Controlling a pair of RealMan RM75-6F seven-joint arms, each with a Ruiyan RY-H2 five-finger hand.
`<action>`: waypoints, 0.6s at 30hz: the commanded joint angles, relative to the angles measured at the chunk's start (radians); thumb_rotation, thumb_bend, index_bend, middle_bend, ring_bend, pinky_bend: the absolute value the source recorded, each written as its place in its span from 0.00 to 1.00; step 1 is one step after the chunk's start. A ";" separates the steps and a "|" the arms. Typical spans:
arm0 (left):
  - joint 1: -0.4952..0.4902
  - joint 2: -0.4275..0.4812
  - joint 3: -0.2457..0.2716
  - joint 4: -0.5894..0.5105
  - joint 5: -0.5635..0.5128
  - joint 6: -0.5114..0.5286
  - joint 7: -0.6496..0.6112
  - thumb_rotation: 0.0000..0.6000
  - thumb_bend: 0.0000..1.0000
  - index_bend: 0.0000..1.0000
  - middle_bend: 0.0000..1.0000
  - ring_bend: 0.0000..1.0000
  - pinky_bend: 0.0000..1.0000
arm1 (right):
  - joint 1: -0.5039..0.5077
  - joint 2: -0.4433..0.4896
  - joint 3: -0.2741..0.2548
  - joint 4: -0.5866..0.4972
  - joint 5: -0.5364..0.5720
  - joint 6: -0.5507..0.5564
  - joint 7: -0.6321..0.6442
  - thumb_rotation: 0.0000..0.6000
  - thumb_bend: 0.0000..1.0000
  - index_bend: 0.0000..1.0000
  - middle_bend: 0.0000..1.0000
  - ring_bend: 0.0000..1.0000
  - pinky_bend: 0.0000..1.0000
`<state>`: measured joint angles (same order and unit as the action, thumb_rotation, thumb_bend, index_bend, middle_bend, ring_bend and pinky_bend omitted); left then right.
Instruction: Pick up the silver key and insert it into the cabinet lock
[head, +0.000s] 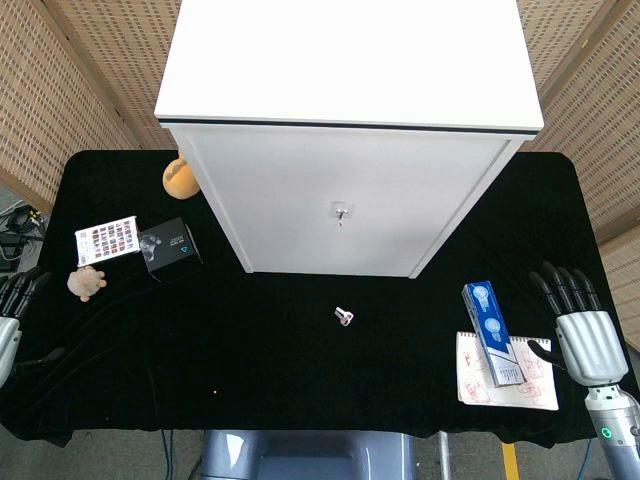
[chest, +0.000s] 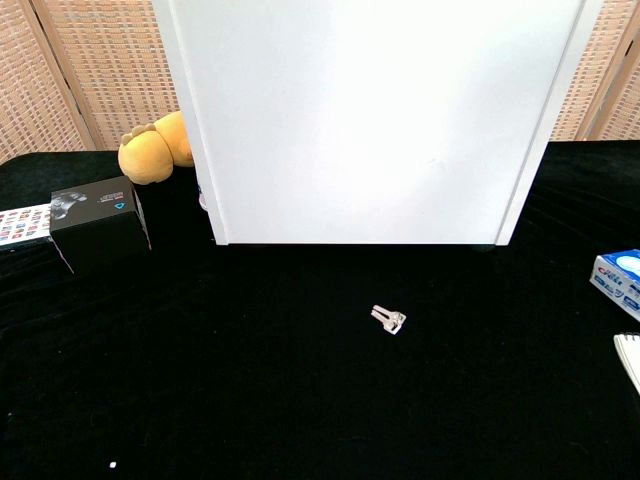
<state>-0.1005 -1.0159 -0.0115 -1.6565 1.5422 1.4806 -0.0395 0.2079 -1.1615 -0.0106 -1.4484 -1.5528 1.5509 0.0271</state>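
The silver key (head: 344, 316) lies flat on the black tablecloth in front of the white cabinet (head: 345, 130); the chest view shows the key (chest: 389, 319) alone on the cloth below the cabinet (chest: 370, 120) door. The cabinet lock (head: 342, 211) sits in the middle of the door, with a small key-like piece hanging from it. My right hand (head: 578, 330) hovers at the table's right edge, fingers spread and empty, far right of the key. My left hand (head: 12, 310) shows partly at the left edge, fingers apart, holding nothing.
A blue box (head: 490, 320) lies on a notepad (head: 505, 372) close to my right hand. On the left are a black box (head: 168, 247), a printed card (head: 105, 238), a small plush toy (head: 87, 283) and an orange plush (head: 179, 177) beside the cabinet.
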 joint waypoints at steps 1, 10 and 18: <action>0.001 0.000 0.001 0.000 0.002 0.001 0.001 1.00 0.00 0.00 0.00 0.00 0.00 | -0.003 0.001 0.002 -0.003 -0.006 -0.003 -0.002 1.00 0.00 0.02 0.00 0.00 0.00; -0.005 -0.008 -0.003 -0.001 -0.010 -0.017 0.020 1.00 0.00 0.00 0.00 0.00 0.00 | 0.094 -0.024 -0.022 0.027 -0.178 -0.087 0.052 1.00 0.00 0.16 0.55 0.58 0.65; -0.018 -0.022 -0.013 0.005 -0.045 -0.049 0.045 1.00 0.00 0.00 0.00 0.00 0.00 | 0.306 -0.134 -0.014 0.158 -0.339 -0.241 0.173 1.00 0.27 0.40 0.87 0.92 1.00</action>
<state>-0.1163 -1.0357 -0.0225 -1.6529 1.4997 1.4349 0.0026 0.4504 -1.2460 -0.0290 -1.3417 -1.8461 1.3664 0.1614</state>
